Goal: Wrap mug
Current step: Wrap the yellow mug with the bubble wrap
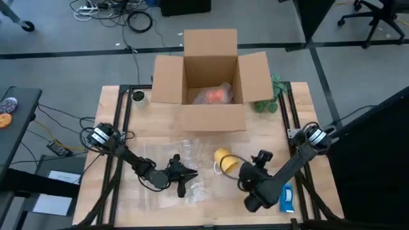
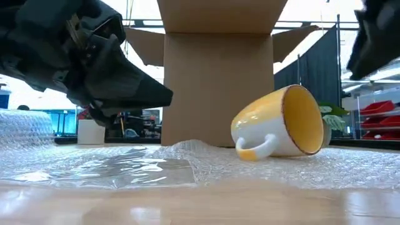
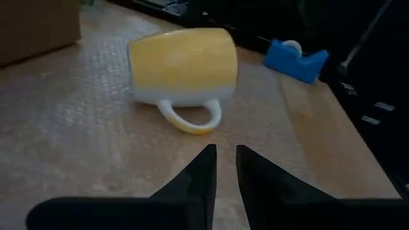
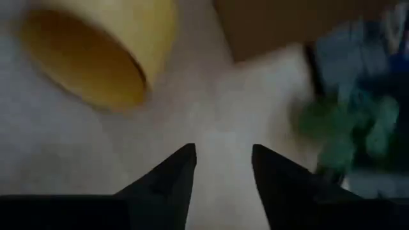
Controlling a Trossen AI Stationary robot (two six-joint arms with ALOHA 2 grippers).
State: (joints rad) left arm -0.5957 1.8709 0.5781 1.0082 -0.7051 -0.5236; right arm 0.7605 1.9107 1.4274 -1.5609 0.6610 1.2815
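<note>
Mug (image 1: pixel 223 160) on side on bubble wrap (image 1: pixel 160 160), mid tabletop, near box (image 1: pixel 211 76). Left gripper (image 1: pixel 182 179) nearly closed, empty; right gripper (image 1: pixel 255 163) open, empty, just right of mug. Risk I see: nudge rolls mug off wrap; wrap slides when pulled.

— Open wood between the cardboard box (image 1: pixel 213 83) and the mug (image 1: pixel 225 160)? 
— Yes, bare strip there, wide enough to pass. Bubble wrap (image 1: pixel 167 167) spread across the front, though.
— Left gripper (image 1: pixel 184 179)? 
— Held above the wrap, fingers nearly together, clear gap to the mug.
— Right side? 
— Crowded: right gripper (image 1: pixel 246 171) just beside the mug, blue tape dispenser (image 1: pixel 287 197) near the edge, green plant (image 1: pixel 271 96) beside the box.
</note>
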